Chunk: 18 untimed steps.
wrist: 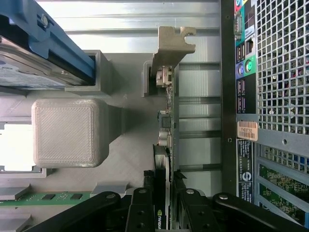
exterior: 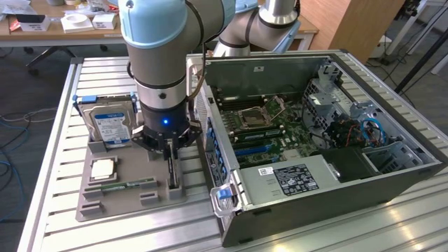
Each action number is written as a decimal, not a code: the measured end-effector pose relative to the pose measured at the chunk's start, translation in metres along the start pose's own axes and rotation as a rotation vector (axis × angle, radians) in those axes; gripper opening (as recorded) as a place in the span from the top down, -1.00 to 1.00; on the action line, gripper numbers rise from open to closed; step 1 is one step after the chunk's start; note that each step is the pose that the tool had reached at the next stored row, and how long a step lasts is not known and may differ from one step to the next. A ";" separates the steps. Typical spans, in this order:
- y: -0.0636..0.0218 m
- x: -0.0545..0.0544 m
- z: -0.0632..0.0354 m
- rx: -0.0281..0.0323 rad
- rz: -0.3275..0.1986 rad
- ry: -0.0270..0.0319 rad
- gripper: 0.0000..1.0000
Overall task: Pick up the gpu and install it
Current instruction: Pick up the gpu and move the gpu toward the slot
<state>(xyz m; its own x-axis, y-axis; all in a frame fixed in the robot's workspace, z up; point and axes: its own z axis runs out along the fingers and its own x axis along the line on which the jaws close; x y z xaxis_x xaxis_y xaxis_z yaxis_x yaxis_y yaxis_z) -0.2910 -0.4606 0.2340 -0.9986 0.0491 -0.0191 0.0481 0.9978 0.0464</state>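
The gpu (exterior: 173, 170) stands on edge in a slot of the grey holder tray (exterior: 119, 202), just beside the open computer case (exterior: 315, 136). My gripper (exterior: 170, 152) has come straight down over the card's middle and straddles it. In the wrist view the gpu (wrist: 164, 140) runs away from my gripper (wrist: 162, 205), thin and dark, with its silver end bracket (wrist: 170, 46) at the far end. The card is still seated in its holder.
On the tray a hard drive (exterior: 108, 123) with a blue-white label stands upright, with a processor (exterior: 103, 168) lying flat and a green memory stick (exterior: 126, 185) standing on edge. The case's motherboard (exterior: 269, 126) is exposed. The case's rear wall (wrist: 285, 96) sits close beside the card.
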 end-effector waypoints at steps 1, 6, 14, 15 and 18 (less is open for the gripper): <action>0.0000 0.000 0.0000 0.0000 0.000 0.0000 0.48; 0.0000 0.000 0.0000 0.0000 0.000 0.0000 0.48; 0.0002 0.000 -0.0035 0.0003 0.000 -0.0001 0.48; 0.0002 0.000 -0.0046 0.0003 0.000 -0.0001 0.48; 0.0004 0.000 -0.0089 0.0004 0.000 -0.0001 0.48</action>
<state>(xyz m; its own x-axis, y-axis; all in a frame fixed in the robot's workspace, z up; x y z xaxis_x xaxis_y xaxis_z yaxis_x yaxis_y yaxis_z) -0.2910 -0.4606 0.2429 -0.9986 0.0491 -0.0192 0.0482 0.9978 0.0460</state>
